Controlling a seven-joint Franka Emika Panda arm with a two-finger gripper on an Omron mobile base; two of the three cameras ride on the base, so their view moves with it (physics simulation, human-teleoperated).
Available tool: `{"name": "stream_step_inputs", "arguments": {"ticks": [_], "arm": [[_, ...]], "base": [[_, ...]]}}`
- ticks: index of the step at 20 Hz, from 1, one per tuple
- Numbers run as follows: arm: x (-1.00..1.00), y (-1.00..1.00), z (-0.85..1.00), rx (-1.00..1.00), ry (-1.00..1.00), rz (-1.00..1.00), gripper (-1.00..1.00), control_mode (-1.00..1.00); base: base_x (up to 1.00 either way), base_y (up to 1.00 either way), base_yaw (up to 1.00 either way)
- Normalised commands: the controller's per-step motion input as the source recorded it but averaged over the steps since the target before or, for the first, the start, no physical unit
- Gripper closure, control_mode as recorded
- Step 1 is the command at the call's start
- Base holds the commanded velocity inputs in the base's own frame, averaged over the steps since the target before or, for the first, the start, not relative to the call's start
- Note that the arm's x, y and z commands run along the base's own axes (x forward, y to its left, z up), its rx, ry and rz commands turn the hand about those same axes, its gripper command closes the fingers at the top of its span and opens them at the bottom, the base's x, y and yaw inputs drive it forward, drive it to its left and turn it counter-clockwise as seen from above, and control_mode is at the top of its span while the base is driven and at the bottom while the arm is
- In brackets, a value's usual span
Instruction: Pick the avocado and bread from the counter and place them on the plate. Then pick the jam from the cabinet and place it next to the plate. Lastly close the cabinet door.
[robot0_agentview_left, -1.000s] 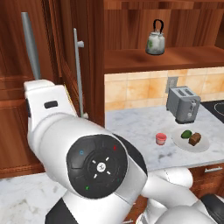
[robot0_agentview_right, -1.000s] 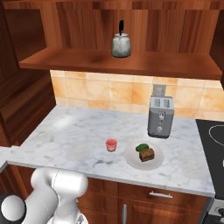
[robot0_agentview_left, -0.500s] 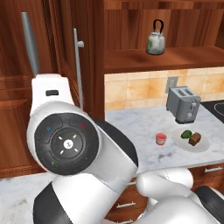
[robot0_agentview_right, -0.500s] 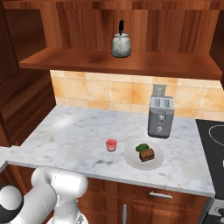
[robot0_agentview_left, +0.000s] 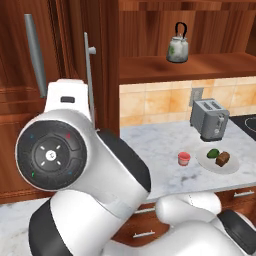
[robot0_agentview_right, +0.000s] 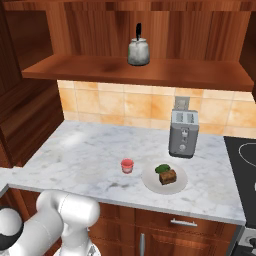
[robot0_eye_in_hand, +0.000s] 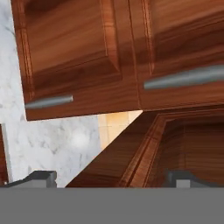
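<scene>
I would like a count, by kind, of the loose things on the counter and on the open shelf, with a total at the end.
Food on the plate: 2, the avocado and the bread
Jam pots: 1
Plates: 1
Toasters: 1
Kettles: 1, on the shelf
Total: 6

The worktop (robot0_agentview_right: 90, 155) is white with grey veins, the jam (robot0_agentview_right: 127, 165) is red-pink, the avocado (robot0_agentview_right: 162, 169) is dark green and the bread (robot0_agentview_right: 168, 177) is brown on a white plate (robot0_agentview_right: 150, 181), and the cabinet door (robot0_agentview_left: 107, 65) is reddish-brown wood.
</scene>
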Motion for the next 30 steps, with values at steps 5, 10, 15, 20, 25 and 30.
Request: {"name": "stream_step_inputs", "arguments": {"ticks": [5, 10, 15, 20, 25, 30], "arm": [[0.06, -0.38, 0.00, 0.00, 0.00, -0.24, -1.00, -1.00], [0.14, -0.41, 0.00, 0.00, 0.05, -0.23, -1.00, -1.00], [0.31, -0.41, -0.01, 0.01, 0.07, -0.15, -1.00, -1.00], [0.41, -0.38, -0.05, 0.03, 0.00, -0.02, -1.00, -1.00], [0.41, -0.46, -0.15, 0.07, -0.09, 0.00, -1.00, -1.00], [0.41, -0.51, -0.22, 0.04, -0.14, 0.00, -1.00, -1.00]], "base": [[0.00, 0.00, 0.00], [0.00, 0.00, 0.00], [0.00, 0.00, 0.00], [0.00, 0.00, 0.00], [0.00, 0.00, 0.00], [0.00, 0.00, 0.00]]}}
